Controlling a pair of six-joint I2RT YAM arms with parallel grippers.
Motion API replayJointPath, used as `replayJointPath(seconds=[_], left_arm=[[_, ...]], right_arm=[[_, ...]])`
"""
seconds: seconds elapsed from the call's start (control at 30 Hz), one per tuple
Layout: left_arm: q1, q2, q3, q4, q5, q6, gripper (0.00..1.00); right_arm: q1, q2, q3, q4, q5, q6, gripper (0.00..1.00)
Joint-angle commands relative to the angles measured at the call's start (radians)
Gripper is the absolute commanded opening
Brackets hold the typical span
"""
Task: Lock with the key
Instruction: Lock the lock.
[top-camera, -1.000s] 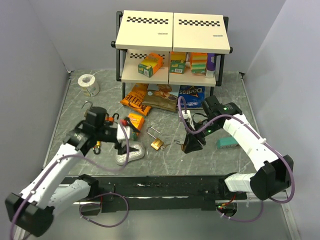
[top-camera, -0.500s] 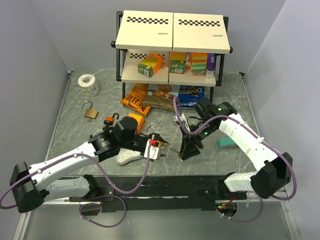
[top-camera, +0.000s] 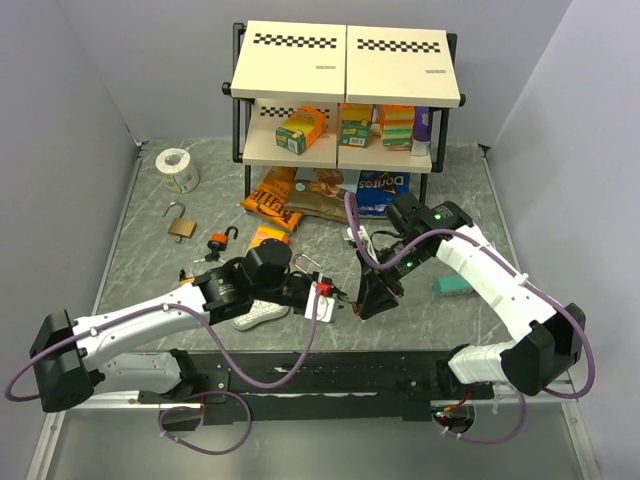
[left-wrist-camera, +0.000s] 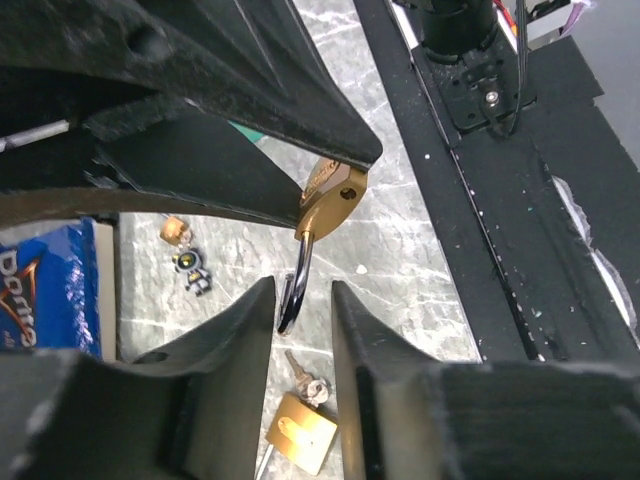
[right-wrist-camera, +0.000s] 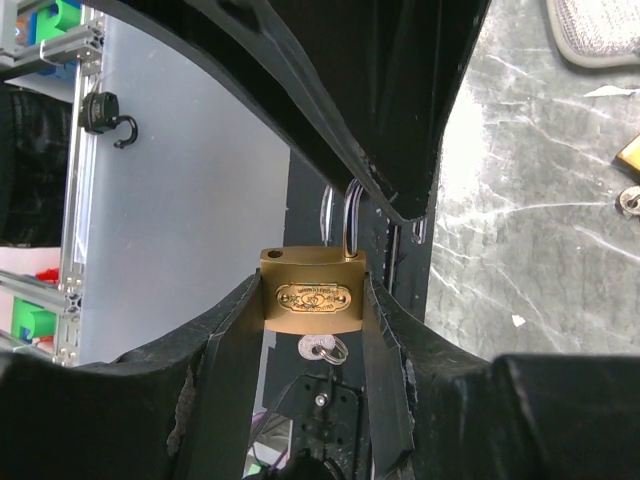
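My right gripper (right-wrist-camera: 312, 300) is shut on the sides of a brass padlock (right-wrist-camera: 312, 295). The key (right-wrist-camera: 322, 348) sits in its keyhole and its steel shackle (right-wrist-camera: 352, 215) stands open. In the top view the right gripper (top-camera: 372, 297) hangs above the table's middle, tip to tip with my left gripper (top-camera: 335, 300). In the left wrist view the same padlock (left-wrist-camera: 333, 200) hangs from the right fingers. Its shackle (left-wrist-camera: 298, 285) lies between the fingers of my left gripper (left-wrist-camera: 302, 305), which is narrowly open with a small gap on each side.
A second brass padlock (left-wrist-camera: 300, 430) with its key lies on the table under the left gripper. Another padlock (top-camera: 181, 226), an orange lock (top-camera: 218, 240), a tape roll (top-camera: 177, 168), a teal block (top-camera: 453, 286) and chip bags (top-camera: 300, 195) lie around. A shelf (top-camera: 345, 150) stands behind.
My left arm swung from the left side to the middle and its jaws narrowed around the held padlock's shackle. The right gripper shifted slightly left, still gripping the padlock.
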Motion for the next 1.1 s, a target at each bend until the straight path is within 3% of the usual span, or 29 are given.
replayJointPath(seconds=[0.0,0.07,0.13,0.17,0.2,0.23,0.3,0.53,0.67,1.07], left_arm=[[-0.008,0.014,0.045,0.031,-0.020,-0.012,0.21],[-0.008,0.014,0.050,0.033,-0.035,-0.027,0.09],[-0.008,0.007,0.052,0.034,-0.048,-0.057,0.01],[-0.008,-0.007,0.052,0.034,-0.046,-0.070,0.01],[-0.008,-0.016,0.052,0.031,-0.048,-0.097,0.01],[-0.003,-0.025,0.050,0.030,-0.045,-0.113,0.01],[0.018,-0.056,0.049,0.029,0.002,-0.183,0.01],[0.183,-0.096,0.137,-0.001,0.177,-0.424,0.01],[0.207,-0.102,0.190,0.000,0.216,-0.548,0.01],[0.213,-0.090,0.190,0.108,0.211,-0.765,0.01]], right_arm=[[0.010,0.016,0.057,-0.019,-0.059,0.001,0.00],[0.010,0.015,0.057,-0.016,-0.056,0.008,0.00],[0.010,0.016,0.059,0.004,-0.059,0.030,0.13],[0.006,0.013,0.065,0.010,-0.061,0.059,0.26],[0.001,0.012,0.069,0.016,-0.061,0.074,0.56],[-0.010,0.007,0.075,0.034,-0.061,0.087,0.74],[-0.052,-0.023,0.080,0.062,-0.050,0.120,0.99],[-0.163,-0.168,0.040,0.206,-0.014,0.136,0.99],[-0.162,-0.273,0.006,0.384,0.011,0.215,0.99],[-0.073,-0.295,0.029,0.453,0.013,0.243,0.96]])
